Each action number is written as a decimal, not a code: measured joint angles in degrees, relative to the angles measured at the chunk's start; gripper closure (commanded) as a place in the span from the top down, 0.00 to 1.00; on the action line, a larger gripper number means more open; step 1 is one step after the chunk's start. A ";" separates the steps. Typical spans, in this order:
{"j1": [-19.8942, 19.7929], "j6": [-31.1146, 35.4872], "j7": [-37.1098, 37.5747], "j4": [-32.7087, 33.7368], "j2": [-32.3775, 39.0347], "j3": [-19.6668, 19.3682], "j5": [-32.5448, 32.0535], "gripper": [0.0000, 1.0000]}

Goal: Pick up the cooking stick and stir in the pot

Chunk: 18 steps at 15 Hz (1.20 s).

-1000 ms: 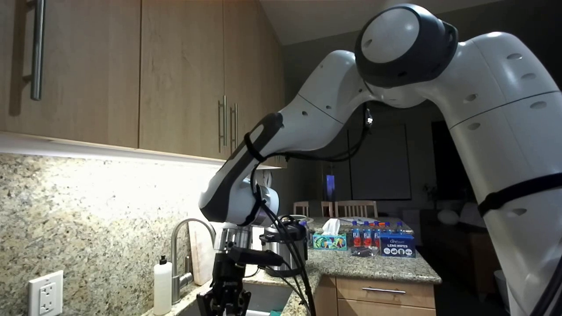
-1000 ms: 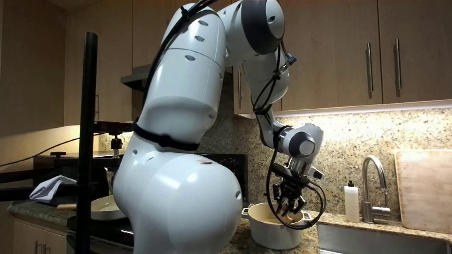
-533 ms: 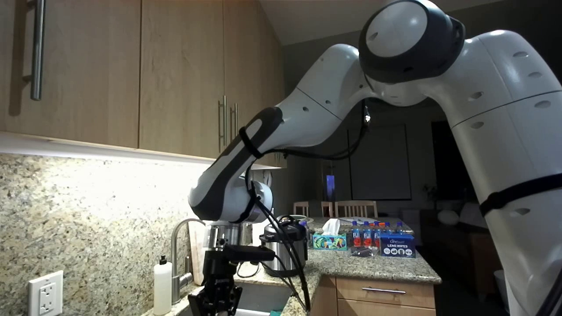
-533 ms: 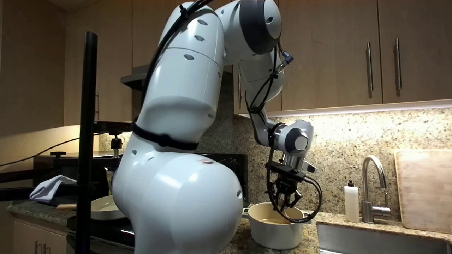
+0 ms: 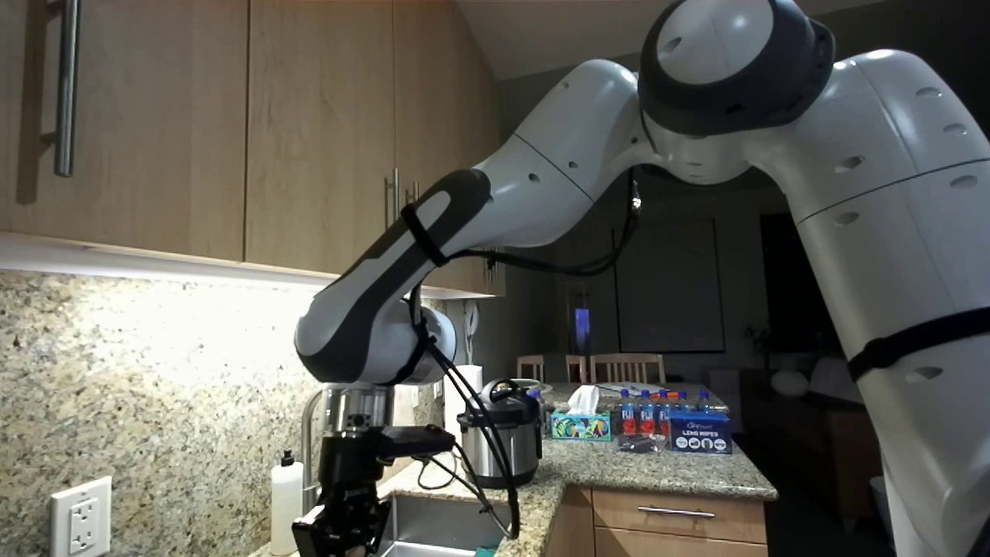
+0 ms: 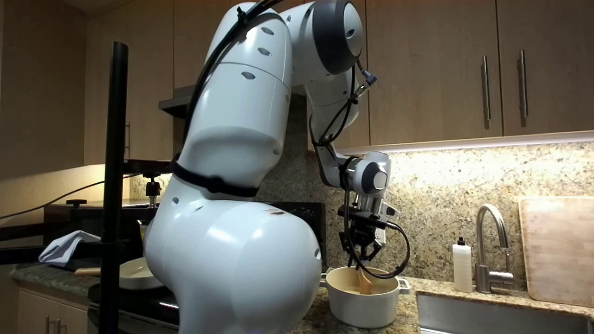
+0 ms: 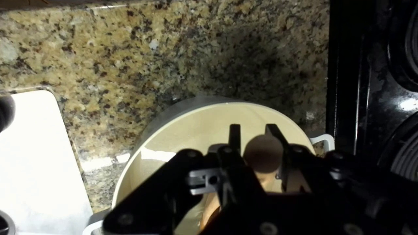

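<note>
The wooden cooking stick [image 6: 364,283] stands tilted in the cream-white pot [image 6: 364,310], its lower end inside. My gripper [image 6: 358,260] is above the pot and shut on the upper part of the stick. In the wrist view, the stick's round top end [image 7: 263,153] sits between the two black fingers of the gripper [image 7: 253,129], and part of its lower end shows beside the left finger. The pot's pale inside [image 7: 196,130] lies below; the gripper covers much of it. In an exterior view the gripper [image 5: 340,534] is at the bottom edge, where the pot is out of view.
The sink [image 6: 487,315] lies right of the pot, with a soap bottle [image 6: 462,266], faucet [image 6: 482,250] and cutting board [image 6: 557,250] behind. The black stove [image 7: 375,81] is on the pot's other side. A pan [image 6: 139,277] and a pressure cooker [image 5: 506,441] stand farther off.
My gripper has moved left in both exterior views, carrying the stick across the pot. It also looks a little higher over the rim, and more of the stick's lower end shows.
</note>
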 measured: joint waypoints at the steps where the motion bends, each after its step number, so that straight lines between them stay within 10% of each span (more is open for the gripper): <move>1: 0.01 0.06 -1.07 0.04 -0.13 0.19 0.00 0.06; 18: -2.96 -0.07 -5.15 -3.31 -2.11 -2.28 0.18 0.06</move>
